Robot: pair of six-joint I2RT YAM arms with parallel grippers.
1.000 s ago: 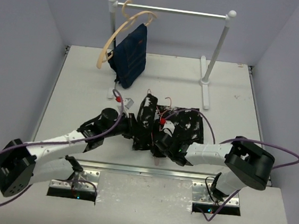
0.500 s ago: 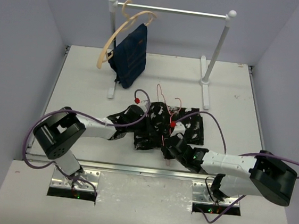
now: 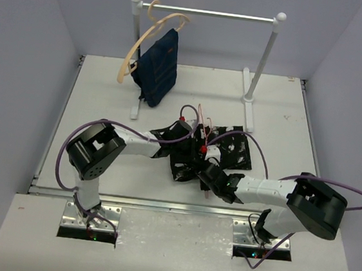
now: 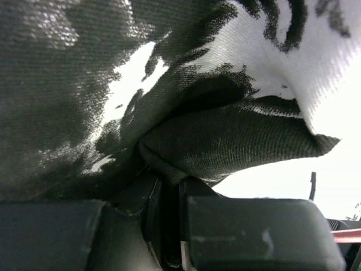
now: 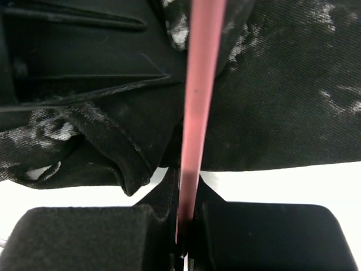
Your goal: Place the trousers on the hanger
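Threading is the step in hand. Mid-frame in the top view, the left gripper (image 4: 169, 189) pinches a fold of the crumpled trousers (image 3: 231, 152), and the right gripper (image 5: 184, 226) is clamped on the hanger (image 5: 200, 84) wire. Next, I judge, the fabric needs drawing over the hanger's bar without slipping.

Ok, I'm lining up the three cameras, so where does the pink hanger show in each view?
Top external: the hanger sits mid-table, over the trousers.
Left wrist: not clearly in it; a reddish sliver at the lower right edge might be it.
Right wrist: the hanger is the pink bar up the middle, pinched in the right gripper.
Shared landmark: the speckled trousers, in all three views.
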